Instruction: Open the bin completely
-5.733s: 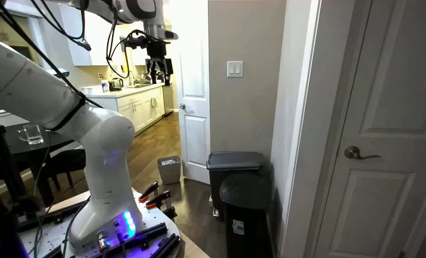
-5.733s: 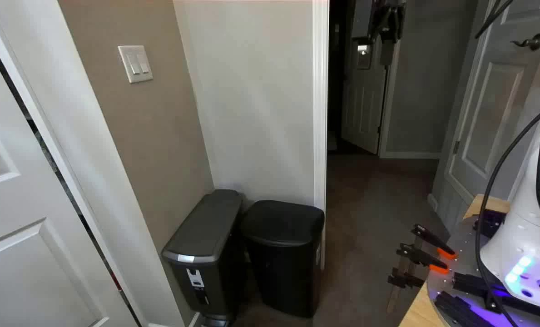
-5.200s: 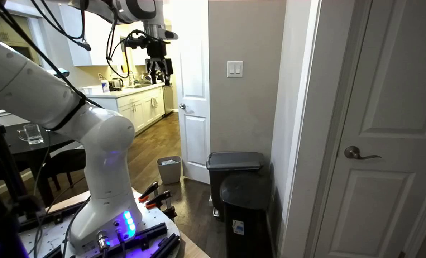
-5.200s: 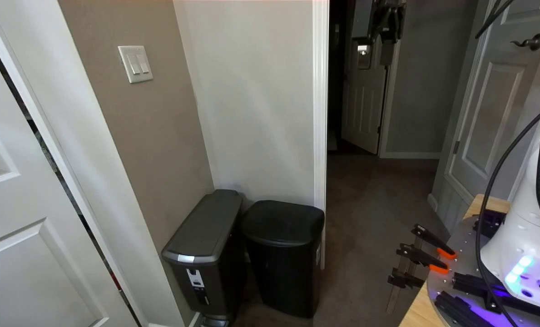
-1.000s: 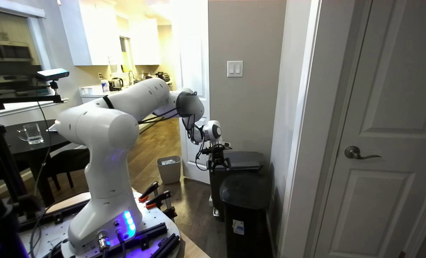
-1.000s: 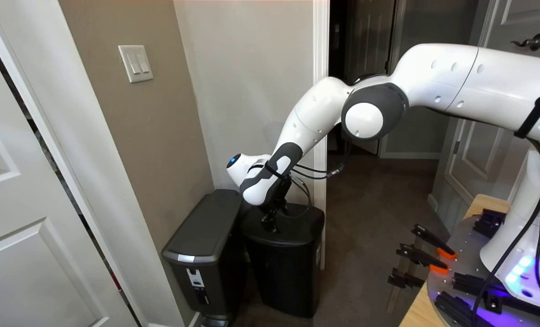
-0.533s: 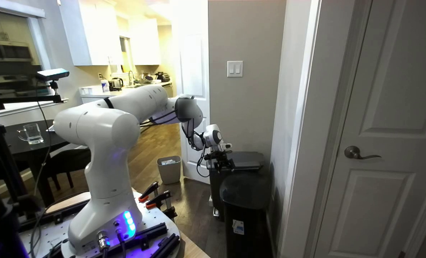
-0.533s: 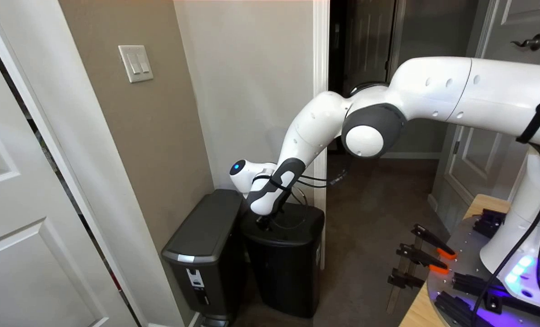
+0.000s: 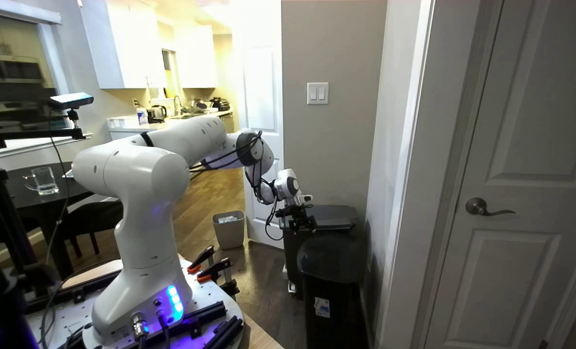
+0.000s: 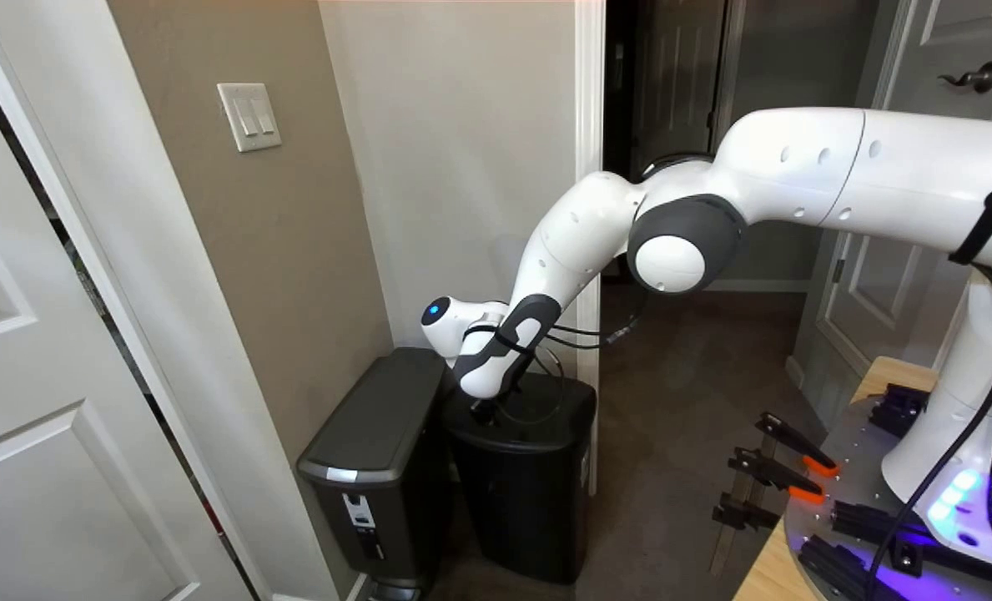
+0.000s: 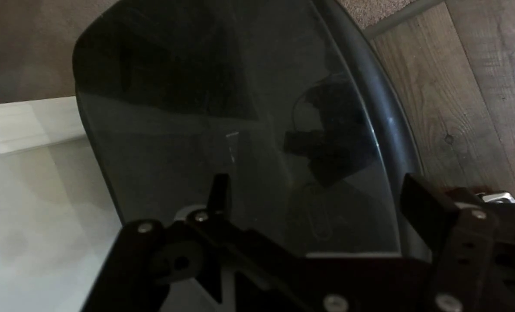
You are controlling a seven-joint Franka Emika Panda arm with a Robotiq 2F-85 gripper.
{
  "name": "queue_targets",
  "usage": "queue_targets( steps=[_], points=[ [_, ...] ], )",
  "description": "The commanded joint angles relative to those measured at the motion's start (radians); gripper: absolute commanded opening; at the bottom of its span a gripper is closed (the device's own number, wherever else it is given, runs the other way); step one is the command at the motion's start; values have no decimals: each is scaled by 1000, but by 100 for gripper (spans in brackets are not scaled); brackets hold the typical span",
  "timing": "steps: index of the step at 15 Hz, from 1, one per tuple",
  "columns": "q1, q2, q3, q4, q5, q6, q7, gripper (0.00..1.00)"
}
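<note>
In an exterior view, far left: white door [image 10: 37, 376], then a light switch [image 10: 249, 118] on a tan wall [image 10: 295, 267]. Next, a pedal bin [image 10: 370, 430] stands lengthwise along that wall, its top down; presumably parked there to be out of the way.

Just beside it, to its right, is the task's bin [image 10: 516, 501]: tall, black, near the pale wall [image 11: 23, 225], its flat lid [image 11: 240, 143] closed. Judgement: approach stage, opening not begun.

The arm [image 10: 575, 225] reaches over this bin and bends steeply down, likely to bring the fingers [image 11: 219, 195] to the rim from above. Wrist view, left to right: pale wall, one finger seen against the lid, a broad gap, the other finger overlapping the curved edge, then wood floor [image 11: 448, 108]. Fingers are wide apart, holding nothing; probably spread so the outer one can pass outside the rim and catch the lip. Contact with the lid: cannot tell.

Farther right, clamps [image 10: 771, 469] bite on the edge of the worktop [image 10: 779, 576], likely so the mount does not creep under the outstretched arm.

Next move seems to call for lowering the outer finger past the rim, then lifting. Possible fault: pressing on the closed lid and shoving the bin.
</note>
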Motion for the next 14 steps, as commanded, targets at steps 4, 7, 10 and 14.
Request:
queue_targets(
  steps=[4, 7, 10, 14],
  points=[
    [18, 34, -18, 26, -17, 20, 22, 100],
    [44, 83, -37, 67, -34, 36, 24, 100],
    [81, 72, -51, 9, -84, 90, 42, 100],
    [105, 85, -54, -11, -125, 136, 34, 100]
  ],
)
